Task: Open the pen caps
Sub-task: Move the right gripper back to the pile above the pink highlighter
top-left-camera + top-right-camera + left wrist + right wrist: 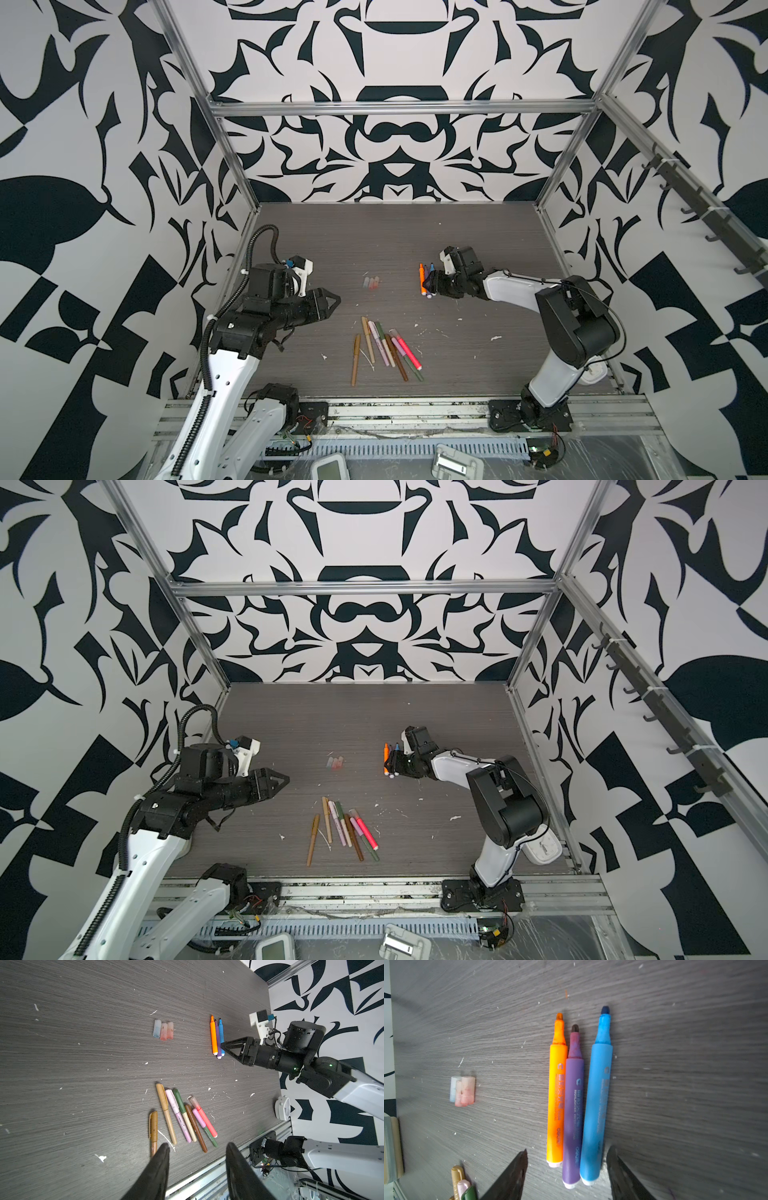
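The right gripper is open and empty, its jaws either side of the white ends of three uncapped pens, orange, purple and blue, which lie side by side on the table. Three loose caps lie touching each other nearby. The left gripper is open and empty, near a pile of capped pens.

On the table, with the dial centred on its middle, the surface toward 12 o'clock is bare. Three loose caps lie at 10 o'clock and three uncapped markers at 2 o'clock, with a clear lane between them. A fan of capped pens blocks 6 o'clock. The right gripper, jaws spread over the markers' white ends, closes 2 o'clock; the left gripper, jaws apart, hangs at 9 o'clock.
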